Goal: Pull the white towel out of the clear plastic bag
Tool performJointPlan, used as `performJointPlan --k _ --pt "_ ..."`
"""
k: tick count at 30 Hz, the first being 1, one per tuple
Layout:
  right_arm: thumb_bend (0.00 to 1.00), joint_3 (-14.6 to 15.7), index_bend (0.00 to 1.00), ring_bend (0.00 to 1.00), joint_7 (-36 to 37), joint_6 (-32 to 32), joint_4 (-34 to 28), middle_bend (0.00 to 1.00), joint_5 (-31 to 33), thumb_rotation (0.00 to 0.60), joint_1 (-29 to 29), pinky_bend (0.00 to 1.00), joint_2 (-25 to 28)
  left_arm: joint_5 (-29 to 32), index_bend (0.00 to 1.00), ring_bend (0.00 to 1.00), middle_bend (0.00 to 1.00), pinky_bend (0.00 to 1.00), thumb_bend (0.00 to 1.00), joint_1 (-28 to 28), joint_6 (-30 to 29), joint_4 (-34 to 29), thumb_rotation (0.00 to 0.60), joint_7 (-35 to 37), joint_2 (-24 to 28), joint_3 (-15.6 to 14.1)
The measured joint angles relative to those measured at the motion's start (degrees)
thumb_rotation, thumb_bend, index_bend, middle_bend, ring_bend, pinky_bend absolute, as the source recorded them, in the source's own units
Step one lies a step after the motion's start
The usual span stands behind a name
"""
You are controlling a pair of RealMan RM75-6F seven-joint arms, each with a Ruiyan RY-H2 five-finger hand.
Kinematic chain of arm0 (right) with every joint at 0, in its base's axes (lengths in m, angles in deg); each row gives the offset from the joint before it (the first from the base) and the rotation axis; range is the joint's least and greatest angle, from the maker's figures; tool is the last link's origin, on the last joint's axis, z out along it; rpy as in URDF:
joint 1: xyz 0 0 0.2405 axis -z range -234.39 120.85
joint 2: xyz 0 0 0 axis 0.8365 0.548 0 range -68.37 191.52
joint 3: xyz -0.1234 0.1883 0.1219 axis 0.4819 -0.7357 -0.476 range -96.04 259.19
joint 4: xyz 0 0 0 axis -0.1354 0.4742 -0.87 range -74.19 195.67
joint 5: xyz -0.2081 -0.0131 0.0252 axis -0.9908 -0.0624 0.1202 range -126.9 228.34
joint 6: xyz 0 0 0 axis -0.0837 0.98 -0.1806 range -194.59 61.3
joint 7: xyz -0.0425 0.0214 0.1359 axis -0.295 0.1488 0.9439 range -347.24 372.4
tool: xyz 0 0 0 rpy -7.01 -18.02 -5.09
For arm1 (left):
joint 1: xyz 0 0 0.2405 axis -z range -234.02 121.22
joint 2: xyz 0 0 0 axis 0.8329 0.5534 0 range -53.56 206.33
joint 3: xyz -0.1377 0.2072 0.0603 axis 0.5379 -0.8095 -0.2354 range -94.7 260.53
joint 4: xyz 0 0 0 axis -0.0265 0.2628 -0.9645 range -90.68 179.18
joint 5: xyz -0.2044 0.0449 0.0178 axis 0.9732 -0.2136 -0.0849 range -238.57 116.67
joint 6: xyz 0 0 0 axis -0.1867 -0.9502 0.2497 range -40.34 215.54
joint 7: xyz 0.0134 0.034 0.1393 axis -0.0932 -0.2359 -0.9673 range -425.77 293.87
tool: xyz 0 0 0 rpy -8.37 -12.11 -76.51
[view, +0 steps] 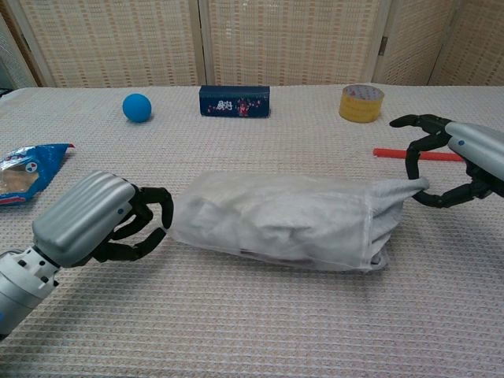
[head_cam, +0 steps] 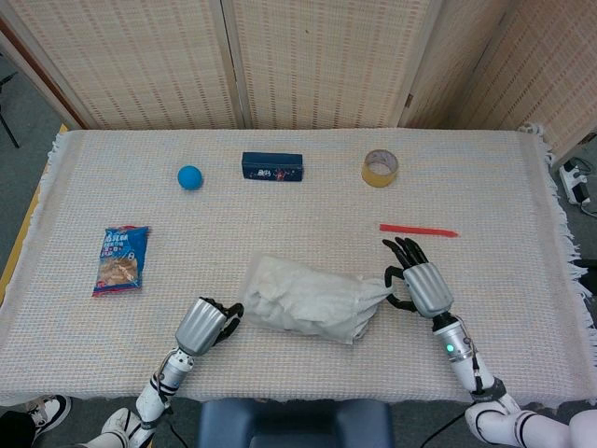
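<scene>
From the head view, we saw the bag lying near the front edge of the table, slightly skewed, with the towel beginning to emerge at its right end. The right hand pinched a drawn-out corner of the towel between thumb and fingers, the other fingers spread. The left hand curled at the bag's closed left end; whether it truly gripped the plastic we could not tell from here. We judged the pull to be at its start, most of the cloth being inside.

From the chest view, the towel showed as a crumpled white mass filling the bag, one corner stretched to the right hand, which held it just above the table. The left hand had its fingers bent against the bag's end, seemingly holding it. The next move, we reckoned, called for drawing the right hand further right while the left anchored the plastic.
</scene>
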Motion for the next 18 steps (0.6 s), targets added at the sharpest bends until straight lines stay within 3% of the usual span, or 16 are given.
performJointPlan --k 18 --pt "0.38 -3.8 0.67 0.00 -2.0 -2.5 1.0 0.08 6.9 0.600 0.8 0.00 7.7 4.1 0.76 1.00 1.00 1.00 0.60 -0.2 1.9 5.4 0.600 1.3 4.4 2.9"
